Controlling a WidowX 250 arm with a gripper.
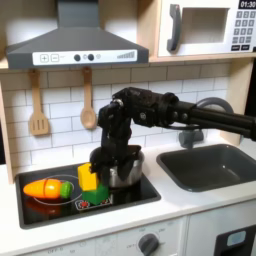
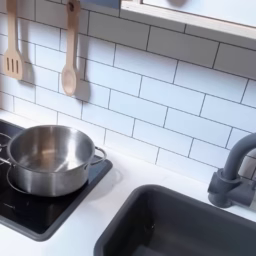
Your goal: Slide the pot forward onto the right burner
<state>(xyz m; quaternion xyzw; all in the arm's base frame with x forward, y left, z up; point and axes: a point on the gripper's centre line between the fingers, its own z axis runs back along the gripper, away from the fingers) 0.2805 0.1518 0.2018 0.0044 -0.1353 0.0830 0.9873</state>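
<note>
The shiny silver pot stands at the back right of the black cooktop in the first exterior view. My gripper hangs down at the pot's left rim, its dark fingers merging with the arm, so their spread is unclear. In the second exterior view the pot is empty and upright near the cooktop's corner. A pale arc of the right burner peeks out at its left side. A pale ring arc also shows in front of the pot, partly under toy food.
An orange carrot, a yellow piece and a green toy lie on the cooktop left of and before the pot. The dark sink and faucet are at the right. A spatula and spoon hang on the tiles.
</note>
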